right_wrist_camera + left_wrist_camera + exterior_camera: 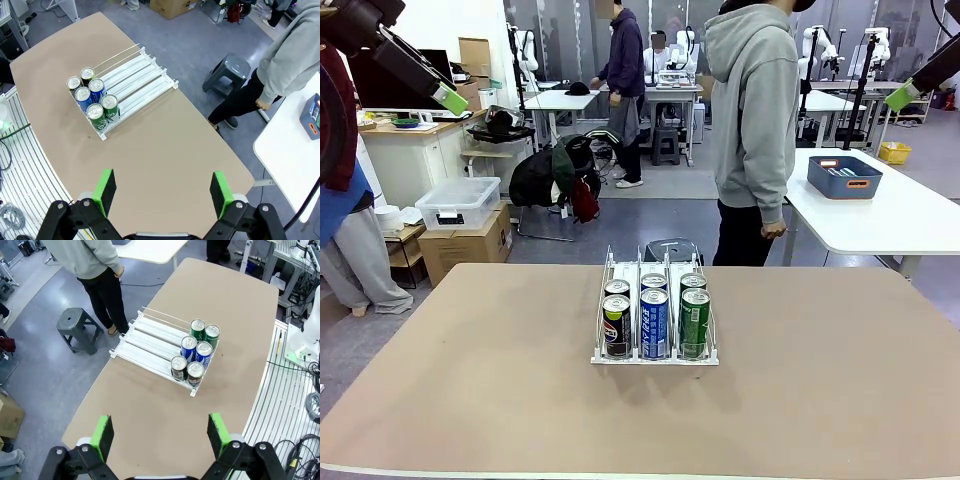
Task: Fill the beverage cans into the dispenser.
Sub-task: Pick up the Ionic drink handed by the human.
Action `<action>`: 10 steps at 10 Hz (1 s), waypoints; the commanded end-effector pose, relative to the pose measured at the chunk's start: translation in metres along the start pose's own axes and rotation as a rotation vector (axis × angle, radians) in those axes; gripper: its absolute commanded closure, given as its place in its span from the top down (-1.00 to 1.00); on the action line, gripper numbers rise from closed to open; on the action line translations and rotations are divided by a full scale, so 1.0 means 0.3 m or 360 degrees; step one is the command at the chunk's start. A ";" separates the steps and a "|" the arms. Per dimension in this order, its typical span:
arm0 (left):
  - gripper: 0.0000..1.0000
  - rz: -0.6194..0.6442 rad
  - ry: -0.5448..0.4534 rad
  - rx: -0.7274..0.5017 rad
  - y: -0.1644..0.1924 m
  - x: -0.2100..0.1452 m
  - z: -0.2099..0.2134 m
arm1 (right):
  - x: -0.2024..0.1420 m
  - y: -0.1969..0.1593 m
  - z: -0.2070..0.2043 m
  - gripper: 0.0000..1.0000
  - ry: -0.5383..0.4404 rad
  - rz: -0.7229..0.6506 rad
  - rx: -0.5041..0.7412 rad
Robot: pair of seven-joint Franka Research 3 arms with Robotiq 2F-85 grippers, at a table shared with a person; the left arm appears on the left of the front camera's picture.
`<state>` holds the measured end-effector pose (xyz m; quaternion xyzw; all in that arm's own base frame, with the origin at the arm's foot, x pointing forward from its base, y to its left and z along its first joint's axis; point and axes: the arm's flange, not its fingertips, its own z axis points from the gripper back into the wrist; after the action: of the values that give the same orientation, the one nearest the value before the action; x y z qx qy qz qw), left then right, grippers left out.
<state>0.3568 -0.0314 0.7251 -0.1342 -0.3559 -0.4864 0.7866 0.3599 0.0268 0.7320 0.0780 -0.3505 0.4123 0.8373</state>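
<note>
Dispenser: we've got the dispenser [655, 358] on the far half of the brown table [470, 390], about midway across, with its rear end close to the far edge.
Long axis: the three lanes run straight from the robot's side toward the person's side. The low front lip faces the robot, and we see the same line from above in the left wrist view [150, 337] and the right wrist view [135, 75].
Cans: we count six, all upright with silver tops up, two to a lane and packed against the front lip.
Lanes: in the front view the black pair [616, 325] is in the left lane, the blue pair [654, 322] in the middle and the green pair [695, 320] on the right. The rear stretch of every lane is bare.
Left gripper: the left gripper [161, 435] hangs high over the table's near end and looks down at the rack. Its green-padded fingers [103, 434] are spread wide with nothing between them.
Right gripper: the right gripper [163, 191] is just as high, its fingers [221, 192] also wide apart and holding nothing.
Person: we see a person in a grey hoodie [752, 100] standing beyond the far edge, one hand [773, 230] hanging at hip height.
Stool: a grey stool [77, 322] stands on the floor just past the dispenser's rear end.
Side table: a blue bin [844, 177] sits on the white table to the right.
</note>
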 end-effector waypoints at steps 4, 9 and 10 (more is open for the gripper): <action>1.00 0.0001 0.0008 0.0005 0.000 0.000 0.000 | 0.000 0.001 -0.003 1.00 0.0002 0.0001 0.0001; 1.00 0.0001 0.0008 0.0005 0.000 0.000 0.000 | 0.000 0.001 -0.003 1.00 0.0002 0.0001 0.0001; 1.00 0.0001 0.0008 0.0005 0.000 0.000 0.000 | 0.000 0.001 -0.003 1.00 0.0002 0.0001 0.0001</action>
<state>0.3568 -0.0313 0.7251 -0.1332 -0.3555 -0.4867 0.7868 0.3599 0.0268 0.7320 0.0780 -0.3505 0.4123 0.8373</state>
